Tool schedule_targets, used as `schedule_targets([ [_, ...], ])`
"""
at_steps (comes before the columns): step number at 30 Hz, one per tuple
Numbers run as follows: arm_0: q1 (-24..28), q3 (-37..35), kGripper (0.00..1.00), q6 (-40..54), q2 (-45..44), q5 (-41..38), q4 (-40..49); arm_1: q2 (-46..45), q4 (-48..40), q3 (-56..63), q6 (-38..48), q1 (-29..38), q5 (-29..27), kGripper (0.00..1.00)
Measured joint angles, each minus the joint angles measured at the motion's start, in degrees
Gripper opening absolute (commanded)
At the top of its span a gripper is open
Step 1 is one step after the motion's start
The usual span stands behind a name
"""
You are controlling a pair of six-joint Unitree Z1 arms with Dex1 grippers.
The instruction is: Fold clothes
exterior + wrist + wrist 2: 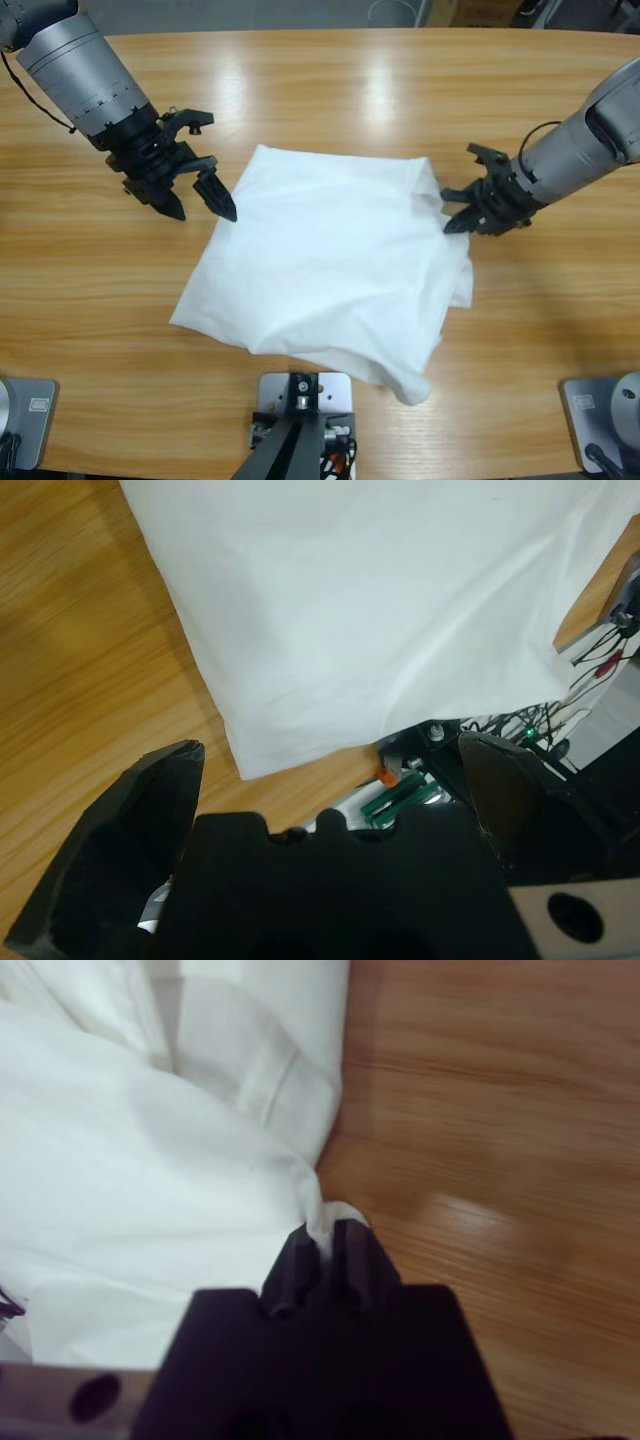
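Observation:
The clothes are one white T-shirt (330,265), folded into a rough square in the middle of the table, with a loose corner trailing toward the front edge. My left gripper (200,200) hangs open just off the shirt's upper left edge, touching nothing; in the left wrist view the T-shirt (380,600) fills the space beyond its spread jaws. My right gripper (455,218) is at the shirt's right edge, shut on a pinch of fabric. The right wrist view shows the T-shirt (150,1180) with a small fold caught between the closed jaws of the right gripper (322,1235).
Bare wooden tabletop (350,90) surrounds the shirt on all sides. The table's front edge lies close below the shirt's trailing corner (412,388).

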Motion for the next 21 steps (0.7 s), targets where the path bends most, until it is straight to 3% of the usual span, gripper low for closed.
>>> schedule_targets([
  [8, 0.0, -0.1, 1.000, 0.0, 0.0, 0.0, 0.1, -0.3, 4.6, -2.2, -1.6, 0.7, -0.5, 0.000],
  [16, 0.0, -0.1, 1.000, 0.3, 0.0, 0.0, 0.8, -2.6, 18.5, -16.3, -3.4, 4.5, -3.2, 0.000],
  [21, 0.0, -0.1, 1.000, 0.6, 0.0, 0.0, 0.9, -2.7, 22.6, -21.1, -4.6, 5.1, -3.9, 0.000],
])
